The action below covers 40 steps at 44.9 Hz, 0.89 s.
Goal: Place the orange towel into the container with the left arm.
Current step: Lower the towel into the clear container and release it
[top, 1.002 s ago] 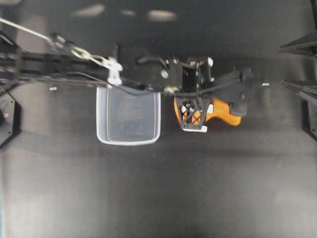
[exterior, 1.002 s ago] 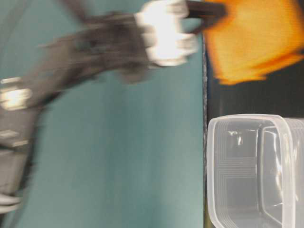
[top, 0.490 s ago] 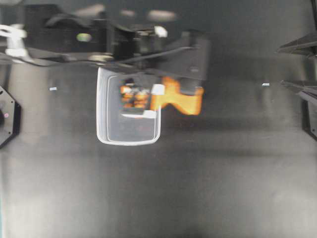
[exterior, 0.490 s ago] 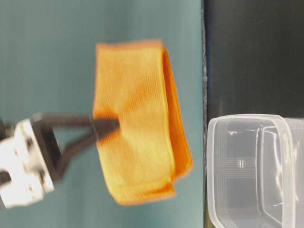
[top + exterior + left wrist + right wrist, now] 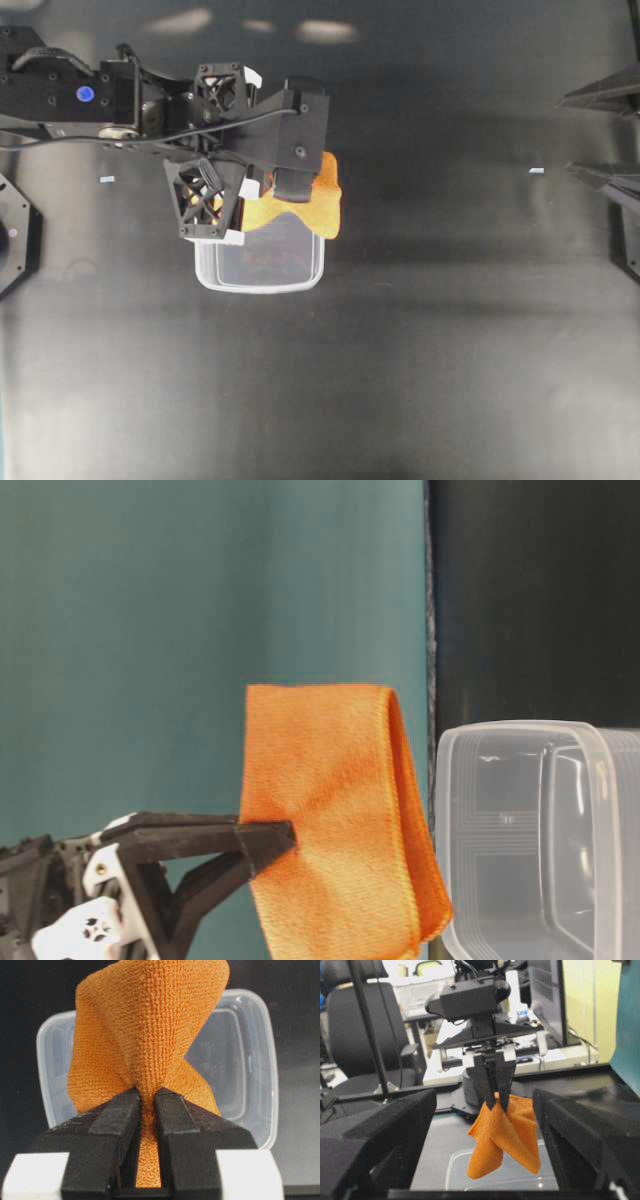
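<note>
The left claw (image 5: 146,1105) is pinching the orange towel (image 5: 150,1040) tight between its fingers, and the cloth hangs in the air right above the clear container (image 5: 260,262). In the overhead view the towel (image 5: 310,205) drapes over the tub's one o'clock corner. The container rests on the dark surface (image 5: 420,350). Off to the side, the right claw (image 5: 485,1135) sits spread wide, gripping nothing.

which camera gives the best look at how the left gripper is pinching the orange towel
The left wrist view: the left gripper shut on the orange towel, close up. Right wrist view shows it smaller, table-level from the side, and overhead hides the pinch under the arm.
</note>
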Motion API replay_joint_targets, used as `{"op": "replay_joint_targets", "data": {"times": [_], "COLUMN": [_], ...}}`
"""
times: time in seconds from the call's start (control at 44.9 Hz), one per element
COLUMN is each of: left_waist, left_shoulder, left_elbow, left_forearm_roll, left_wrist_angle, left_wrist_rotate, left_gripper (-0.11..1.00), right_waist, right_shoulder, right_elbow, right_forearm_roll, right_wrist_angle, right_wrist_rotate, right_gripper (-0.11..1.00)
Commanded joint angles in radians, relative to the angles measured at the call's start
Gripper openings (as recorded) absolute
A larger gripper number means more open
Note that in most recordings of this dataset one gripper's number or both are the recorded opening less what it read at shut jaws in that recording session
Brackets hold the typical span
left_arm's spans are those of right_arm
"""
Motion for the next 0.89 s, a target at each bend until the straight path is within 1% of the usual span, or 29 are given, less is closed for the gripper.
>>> {"op": "replay_joint_targets", "data": {"times": [0.0,0.267,0.401,0.512,0.557,0.69,0.713,0.757,0.802,0.846,0.868], "left_waist": [0.0,0.006,0.008,0.017,0.018,0.014,0.012,0.012,0.011,0.009,0.009], "left_shoulder": [-0.025,-0.037,-0.04,-0.035,-0.034,-0.034,-0.034,-0.035,-0.038,-0.04,-0.043], "left_elbow": [0.0,0.037,0.057,0.081,0.094,0.103,0.101,0.098,0.092,0.078,0.071], "left_forearm_roll": [0.003,0.003,0.003,0.003,0.003,0.003,0.003,0.003,0.003,0.003,0.003], "left_wrist_angle": [-0.008,-0.018,-0.071,-0.084,-0.083,-0.08,-0.08,-0.08,-0.08,-0.081,-0.081], "left_wrist_rotate": [0.002,0.002,0.002,-0.006,-0.006,-0.003,-0.003,-0.003,-0.005,-0.014,-0.017], "left_gripper": [0.06,0.06,0.06,0.08,0.16,0.56,0.64,0.76,0.84,0.9,0.91], "right_waist": [0.0,0.002,0.0,0.0,0.0,0.0,0.0,0.0,0.0,0.0,0.0], "right_shoulder": [0.008,0.008,0.008,0.008,0.006,0.005,0.005,0.005,0.005,0.005,0.003], "right_elbow": [-0.008,-0.008,-0.008,-0.008,-0.006,-0.006,-0.008,-0.008,-0.008,-0.008,-0.008], "right_forearm_roll": [0.003,0.003,0.003,0.003,0.003,0.003,0.003,0.003,0.003,0.003,0.003], "right_wrist_angle": [-0.003,-0.003,-0.003,-0.003,-0.003,-0.003,-0.003,-0.005,-0.005,-0.005,-0.005], "right_wrist_rotate": [0.002,0.002,0.002,0.002,0.002,0.002,0.002,0.002,0.002,0.002,0.002], "right_gripper": [0.75,0.75,0.75,0.75,0.75,0.75,0.75,0.75,0.75,0.75,0.75]}}
